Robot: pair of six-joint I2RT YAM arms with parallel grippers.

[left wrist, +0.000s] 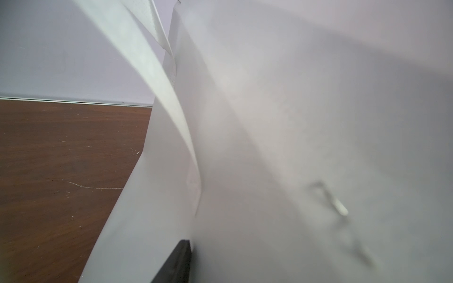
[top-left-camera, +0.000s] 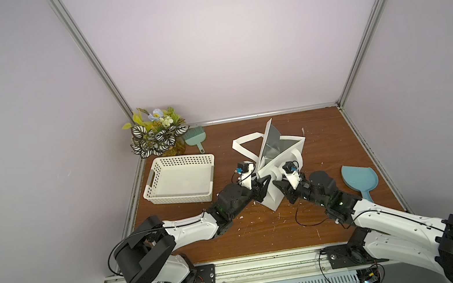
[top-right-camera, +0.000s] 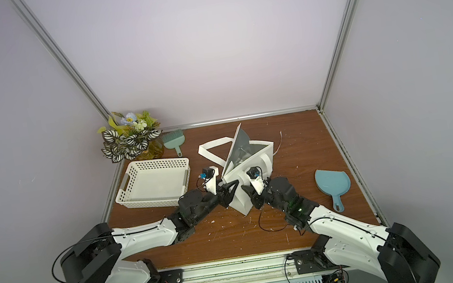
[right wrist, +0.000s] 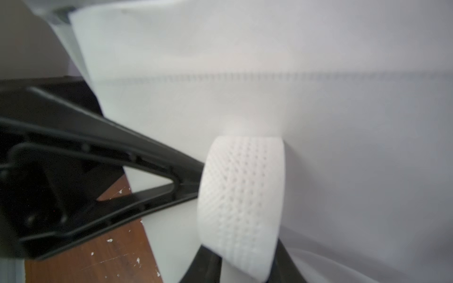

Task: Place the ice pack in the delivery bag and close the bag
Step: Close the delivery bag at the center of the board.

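Right wrist view: we see a white woven handle (right wrist: 240,196) of the delivery bag (right wrist: 318,98) lying across two black fingers (right wrist: 110,152). Both fingertips run in behind the strap. We therefore cannot tell whether the jaws of the right gripper (top-left-camera: 278,184) are together, apart or pinching it. In both top views this gripper sits against the bag's near face, at that handle.

The left gripper (top-left-camera: 263,187) faces it across the bag's near corner. Its jaws stand apart: one finger lies over the near face, the other sits beside the side wall, and the corner edge is between them. We cannot tell whether they press the fabric. In the left wrist view only a sliver of one finger (left wrist: 177,262) shows, touching the white wall.

The bag stands on the table (top-left-camera: 263,234), touching or just beyond both pairs of jaws. Its flap (top-left-camera: 268,136) is raised beyond the left jaws and shows silver lining. The far handle (top-left-camera: 246,138) sticks out in the air past them.

We cannot tell where the ice pack is; no view shows it, and neither pair of jaws shows it.

The perforated basket (top-left-camera: 179,161) lies well apart on the outer side of the left jaws. The blue dustpan (top-left-camera: 359,180) lies well apart on the outer side of the right jaws.
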